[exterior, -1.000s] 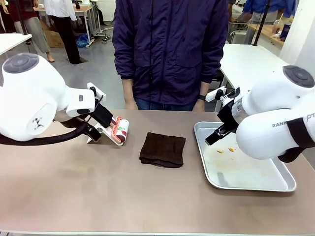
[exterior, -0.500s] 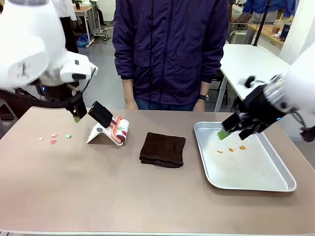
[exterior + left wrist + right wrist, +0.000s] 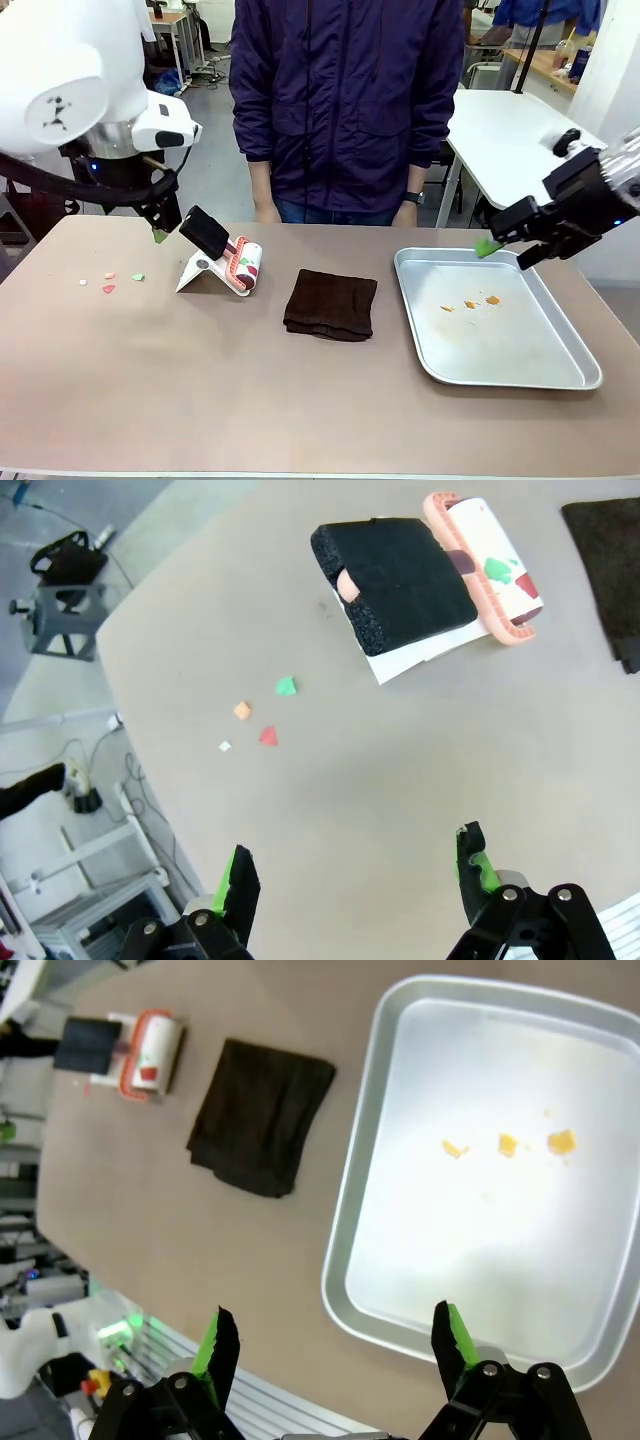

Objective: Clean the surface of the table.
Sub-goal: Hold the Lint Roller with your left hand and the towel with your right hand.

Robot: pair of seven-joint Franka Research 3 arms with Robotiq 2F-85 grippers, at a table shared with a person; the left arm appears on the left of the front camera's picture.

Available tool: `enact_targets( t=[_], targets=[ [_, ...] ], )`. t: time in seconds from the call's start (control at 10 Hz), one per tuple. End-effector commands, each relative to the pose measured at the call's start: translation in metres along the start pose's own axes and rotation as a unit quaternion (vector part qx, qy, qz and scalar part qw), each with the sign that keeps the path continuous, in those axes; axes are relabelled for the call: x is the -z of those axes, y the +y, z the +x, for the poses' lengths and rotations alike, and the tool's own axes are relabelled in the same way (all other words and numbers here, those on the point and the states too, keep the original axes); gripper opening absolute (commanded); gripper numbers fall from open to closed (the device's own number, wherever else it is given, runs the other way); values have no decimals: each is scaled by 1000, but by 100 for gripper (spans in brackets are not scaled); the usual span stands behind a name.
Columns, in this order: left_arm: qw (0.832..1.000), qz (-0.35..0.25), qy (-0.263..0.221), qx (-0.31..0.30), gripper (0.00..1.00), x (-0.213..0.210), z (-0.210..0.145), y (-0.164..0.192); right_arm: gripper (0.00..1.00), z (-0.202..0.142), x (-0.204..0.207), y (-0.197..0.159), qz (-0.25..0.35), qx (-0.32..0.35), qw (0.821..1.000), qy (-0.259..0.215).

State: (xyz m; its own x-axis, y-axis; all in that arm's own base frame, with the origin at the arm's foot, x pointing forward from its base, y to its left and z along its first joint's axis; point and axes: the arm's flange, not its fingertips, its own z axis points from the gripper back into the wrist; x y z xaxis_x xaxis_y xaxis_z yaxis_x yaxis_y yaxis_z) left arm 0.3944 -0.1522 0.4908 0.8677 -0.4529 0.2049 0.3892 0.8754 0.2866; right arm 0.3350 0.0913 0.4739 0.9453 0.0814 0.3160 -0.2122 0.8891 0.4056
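1. Brown and smooth, the table (image 3: 300, 410) is a wide flat rectangle with a thin pale edge. Everything else lies on it.
2. A dark brown cloth (image 3: 331, 304) lies near the middle of the table. It is soft and folded into a rough square.
3. Just left of the cloth rests a roller (image 3: 245, 265) with a white drum in a pink frame. It has a black foam handle and leans on a white stand.
4. Farther left of the cloth, past the roller, lie tiny paper bits (image 3: 110, 280). They are red, green, orange and white.
5. Right of the cloth sits a shiny metal tray (image 3: 500, 350) with round corners and a raised rim. Three small orange crumbs (image 3: 470, 303) lie inside it.
6. The left gripper (image 3: 355, 855) hangs in the air left of the cloth, above the table by the roller. Its jaws are spread wide with nothing between them.
7. The right gripper (image 3: 333, 1322) hangs in the air right of the cloth, over the tray. Its jaws are spread wide too, and they hold nothing.
8. Behind the cloth, at the far edge of the table, stands a person (image 3: 345, 100) in a dark purple jacket.
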Motion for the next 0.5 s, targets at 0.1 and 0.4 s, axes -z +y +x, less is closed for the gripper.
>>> enact_targets(
  t=[0.1, 0.4],
  targets=[
    [1000, 3, -11, 10, 100, 4, -6, 5, 100, 1, 7, 6, 10, -12, 1000, 7],
    [1000, 3, -11, 10, 100, 4, -6, 5, 100, 1, 7, 6, 10, -12, 1000, 7]
  ],
)
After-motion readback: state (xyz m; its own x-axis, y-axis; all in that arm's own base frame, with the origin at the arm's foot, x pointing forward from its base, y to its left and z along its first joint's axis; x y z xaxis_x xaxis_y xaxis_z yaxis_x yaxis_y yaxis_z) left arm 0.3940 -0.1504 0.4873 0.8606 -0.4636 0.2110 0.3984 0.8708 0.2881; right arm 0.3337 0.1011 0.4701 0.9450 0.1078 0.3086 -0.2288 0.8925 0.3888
